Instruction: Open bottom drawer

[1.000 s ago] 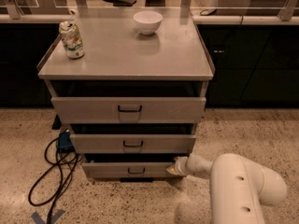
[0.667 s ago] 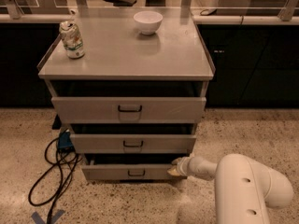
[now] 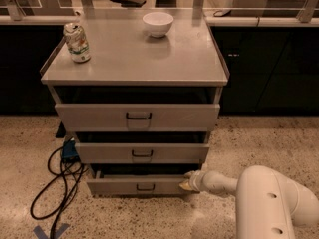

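Observation:
The bottom drawer (image 3: pixel 114 185) is the lowest and narrowest grey front of three on the grey cabinet (image 3: pixel 134 59), with a small dark centred handle (image 3: pixel 145 187). It stands pulled out a little, with a dark gap above its front. My gripper (image 3: pixel 188 181) is at the drawer front's right end, touching its upper right corner. The white arm (image 3: pixel 269 198) reaches in from the lower right. The drawer's inside is hidden.
The middle drawer (image 3: pixel 142 152) and top drawer (image 3: pixel 137 116) sit above. A can (image 3: pixel 77 43) and a white bowl (image 3: pixel 158 24) stand on the cabinet top. A black cable (image 3: pixel 55 193) and blue box (image 3: pixel 69 151) lie on the speckled floor at left.
The bottom drawer has slid out a little further toward the camera, and my gripper has moved with its right end.

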